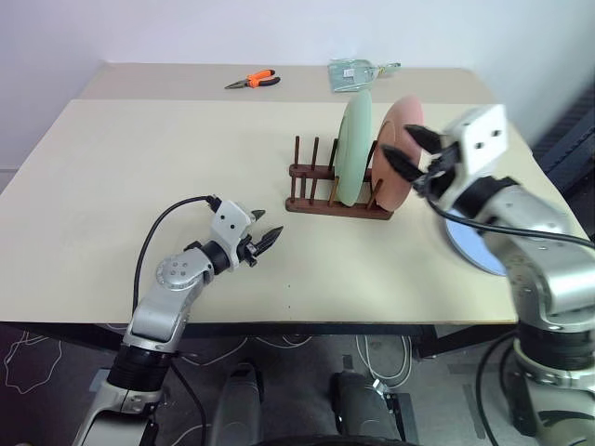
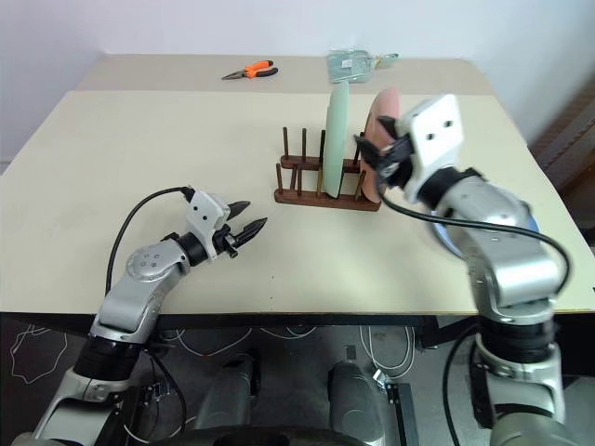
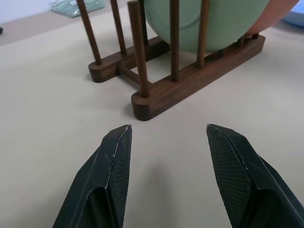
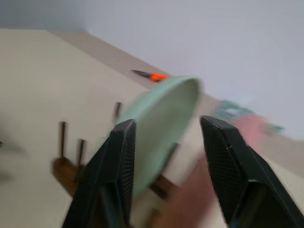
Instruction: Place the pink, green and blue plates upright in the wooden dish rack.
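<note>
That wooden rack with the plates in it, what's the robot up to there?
It is loading plates into the wooden rack on the table. The green plate and the pink plate already stand upright between the pegs. The right pincer is open, holding nothing, just beside the pink plate. The blue plate lies flat on the table near the right arm, not yet racked. The left pincer is open and empty, low over the table in front of the rack.

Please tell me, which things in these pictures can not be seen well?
- Blue plate: mostly hidden behind the right arm in both eye views.
- Pink plate: partly covered by the right gripper; a blurred smear in the right wrist view.
- Packet at the table's far edge: too small to identify.
- Rack: peg tops cut off in the left wrist view.
</note>
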Tool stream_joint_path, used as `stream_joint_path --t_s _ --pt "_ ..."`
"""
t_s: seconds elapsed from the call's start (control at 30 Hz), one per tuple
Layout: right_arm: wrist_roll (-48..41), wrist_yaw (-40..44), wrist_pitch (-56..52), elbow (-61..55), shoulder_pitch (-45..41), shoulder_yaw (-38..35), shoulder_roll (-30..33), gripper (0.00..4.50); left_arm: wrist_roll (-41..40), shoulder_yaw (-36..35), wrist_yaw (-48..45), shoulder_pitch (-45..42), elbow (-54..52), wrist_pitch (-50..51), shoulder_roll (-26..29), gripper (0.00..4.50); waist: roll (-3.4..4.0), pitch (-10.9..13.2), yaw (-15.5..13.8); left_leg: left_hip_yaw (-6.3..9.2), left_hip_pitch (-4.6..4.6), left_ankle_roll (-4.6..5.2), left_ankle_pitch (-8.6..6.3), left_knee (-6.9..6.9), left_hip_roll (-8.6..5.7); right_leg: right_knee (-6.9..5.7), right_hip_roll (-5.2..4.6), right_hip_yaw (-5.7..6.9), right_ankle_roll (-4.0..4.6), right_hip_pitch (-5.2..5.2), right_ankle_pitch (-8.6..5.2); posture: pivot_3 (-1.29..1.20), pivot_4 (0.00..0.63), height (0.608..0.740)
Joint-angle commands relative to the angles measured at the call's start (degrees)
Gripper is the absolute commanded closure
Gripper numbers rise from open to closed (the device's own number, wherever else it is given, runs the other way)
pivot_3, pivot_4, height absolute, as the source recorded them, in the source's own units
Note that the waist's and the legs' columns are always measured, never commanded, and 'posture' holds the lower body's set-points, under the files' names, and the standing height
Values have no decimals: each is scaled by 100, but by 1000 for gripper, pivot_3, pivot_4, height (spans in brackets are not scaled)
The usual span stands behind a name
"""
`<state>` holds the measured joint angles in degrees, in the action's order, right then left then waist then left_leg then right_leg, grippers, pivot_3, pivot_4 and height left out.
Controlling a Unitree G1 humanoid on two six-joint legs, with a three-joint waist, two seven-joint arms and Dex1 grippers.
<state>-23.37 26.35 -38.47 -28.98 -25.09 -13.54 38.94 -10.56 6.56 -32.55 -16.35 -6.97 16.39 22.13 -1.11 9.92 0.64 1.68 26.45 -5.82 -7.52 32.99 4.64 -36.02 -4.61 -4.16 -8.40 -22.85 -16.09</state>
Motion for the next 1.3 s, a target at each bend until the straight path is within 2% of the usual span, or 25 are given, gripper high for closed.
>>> stream_joint_path --t_s 0.03,0.07,0.2,0.33,0.47,0.57,0.7,0.8,0.9,1.0,1.13,1.3 --pt "-254 259 68 -224 326 -789 261 516 84 95 -111 -148 17 -225 -46 1944 -1 0 -2 0 0 0 0 0 0 0 0 0 0 0 0 0 150 740" --pt "-338 384 -3 -264 627 -1035 350 45 100 130 -153 -193 66 -261 -48 1944 0 0 0 0 -1 1 -1 0 0 1 0 0 0 2 0 0 150 740" --pt "-245 819 23 -394 1923 -1354 612 16 113 231 -341 -295 173 -345 -20 1944 -1 0 -19 0 0 4 -2 2 -1 6 -1 -1 0 6 -1 0 150 740" --pt "431 631 261 -36 2662 -921 683 16 149 286 -477 -322 213 -401 -19 1944 7 -3 52 -4 -5 5 -3 6 -2 4 -1 -7 2 6 1 0 150 740" --pt "1200 -23 522 848 2720 -349 354 16 173 337 -505 -331 176 -413 -54 1944 5 -4 32 -3 -10 4 -3 11 -1 4 -1 -6 6 7 4 0 150 740" --pt "1553 -240 576 1467 2623 -12 227 837 174 353 -495 -325 112 -407 -68 1944 7 -4 14 -4 -5 5 -3 10 -4 7 -3 -7 5 6 3 0 150 740" --pt "1870 -498 679 2096 2377 175 174 2815 174 342 -503 -325 94 -421 -54 1944 9 -5 10 -3 -6 6 -3 11 -4 6 -2 -7 5 8 3 0 150 740" --pt "1895 -539 796 2102 2219 178 129 4456 169 309 -496 -333 82 -424 -30 1944 9 -5 -3 -3 -5 5 -3 12 -4 6 -2 -6 4 9 3 0 150 740" --pt "1960 -728 1147 1964 2065 44 40 4489 178 266 -469 -329 104 -441 -2 1944 9 -5 2 -3 -5 6 -3 11 -4 6 -1 -6 3 9 3 0 150 740" --pt "1735 -1032 1824 1633 1635 -391 -245 4489 246 173 -403 -312 243 -537 75 1944 10 -4 29 -3 -5 6 -3 10 -5 2 0 -8 1 6 3 0 150 740" --pt "601 -1070 1788 553 366 -859 -635 4489 300 -28 -341 -360 599 -714 212 1944 60 19 67 -4 -7 5 -1 11 -4 -9 1 -11 0 0 4 0 150 740" --pt "-1306 -1130 801 -170 -1276 -635 -1144 4489 530 -197 -36 -535 1194 -1109 225 1944 55 16 -18 6 -4 5 -1 -2 -2 -11 8 -3 -9 3 -3 0 150 740"
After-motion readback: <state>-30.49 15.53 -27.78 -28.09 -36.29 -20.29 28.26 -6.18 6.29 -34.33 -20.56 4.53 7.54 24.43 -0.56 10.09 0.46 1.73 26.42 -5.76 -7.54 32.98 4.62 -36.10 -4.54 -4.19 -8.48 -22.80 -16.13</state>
